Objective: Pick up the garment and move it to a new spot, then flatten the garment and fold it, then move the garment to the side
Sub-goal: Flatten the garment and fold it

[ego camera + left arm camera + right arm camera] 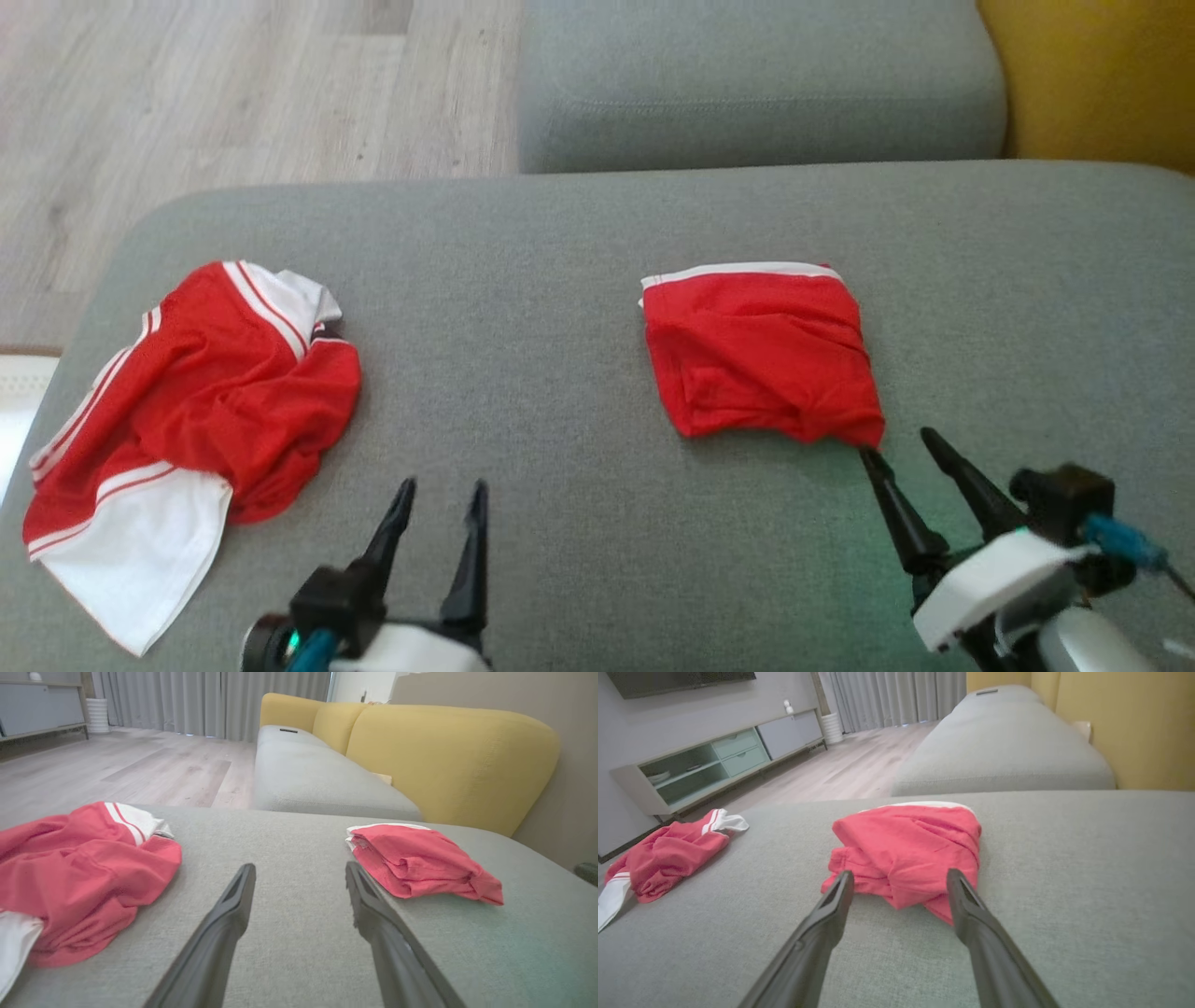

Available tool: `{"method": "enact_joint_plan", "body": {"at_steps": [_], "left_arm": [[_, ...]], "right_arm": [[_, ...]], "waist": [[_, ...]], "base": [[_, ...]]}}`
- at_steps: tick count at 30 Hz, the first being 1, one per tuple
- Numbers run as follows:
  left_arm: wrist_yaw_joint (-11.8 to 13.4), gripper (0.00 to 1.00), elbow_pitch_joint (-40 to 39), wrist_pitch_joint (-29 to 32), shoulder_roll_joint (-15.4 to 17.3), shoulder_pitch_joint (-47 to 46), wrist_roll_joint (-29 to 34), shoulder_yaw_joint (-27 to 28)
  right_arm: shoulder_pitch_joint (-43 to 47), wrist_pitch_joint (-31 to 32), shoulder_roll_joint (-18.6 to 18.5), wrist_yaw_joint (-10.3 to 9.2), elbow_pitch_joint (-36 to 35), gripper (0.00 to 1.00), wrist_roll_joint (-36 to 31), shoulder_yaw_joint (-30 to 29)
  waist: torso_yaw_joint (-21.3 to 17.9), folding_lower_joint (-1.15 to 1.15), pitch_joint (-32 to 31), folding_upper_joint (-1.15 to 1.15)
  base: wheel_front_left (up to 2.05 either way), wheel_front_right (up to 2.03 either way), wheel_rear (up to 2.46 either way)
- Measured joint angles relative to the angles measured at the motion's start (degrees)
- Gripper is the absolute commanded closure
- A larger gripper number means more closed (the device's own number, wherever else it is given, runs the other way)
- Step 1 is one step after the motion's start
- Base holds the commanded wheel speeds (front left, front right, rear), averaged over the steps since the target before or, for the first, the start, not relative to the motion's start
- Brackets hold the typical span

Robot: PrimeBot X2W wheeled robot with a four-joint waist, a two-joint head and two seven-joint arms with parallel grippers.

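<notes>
A wide bare strip of the grey cushion (504, 355) is left open toward 12 o'clock. Passage is blocked at 10 o'clock by the crumpled garment (205, 392), at 2 o'clock by the folded garment (761, 355).

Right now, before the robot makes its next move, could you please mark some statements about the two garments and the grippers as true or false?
1. The folded red garment lies on the grey cushion. True.
2. The right gripper is shut on it. False: the jaws are open and hold nothing, with the fingertips at the garment's near corner.
3. The crumpled red and white garment lies to the robot's left of the folded one. True.
4. The left gripper holds the crumpled garment. False: it is open, empty and apart from it.
</notes>
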Motion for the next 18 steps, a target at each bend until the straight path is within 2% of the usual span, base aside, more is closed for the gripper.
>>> {"method": "enact_joint_plan", "body": {"at_steps": [6, 11, 18], "left_arm": [[-0.2, 0.0, -1.8, 0.0, 0.1, 4.7, 1.5, 3.0], [-0.6, 0.0, -3.6, 0.0, 0.2, 8.3, 2.4, 5.0], [-1.1, 0.0, -5.9, 0.0, 0.2, 11.8, 5.4, 6.6]], "right_arm": [[2.7, -9.0, 3.0, 0.0, 4.4, 0.0, -5.9, -4.3], [5.1, -10.5, 5.9, 0.0, 6.0, 0.0, -9.9, -8.3], [8.4, -10.5, 9.3, 0.0, 2.3, 0.0, -17.1, -13.5]], "waist": [[-0.7, 0.0, -2.3, 0.0], [-1.3, 0.0, -4.3, 0.0], [-2.1, 0.0, -7.1, 0.0]], "base": [[0.0, 0.0, 0.0], [0.0, 0.0, 0.0], [0.0, 0.0, 0.0]]}}
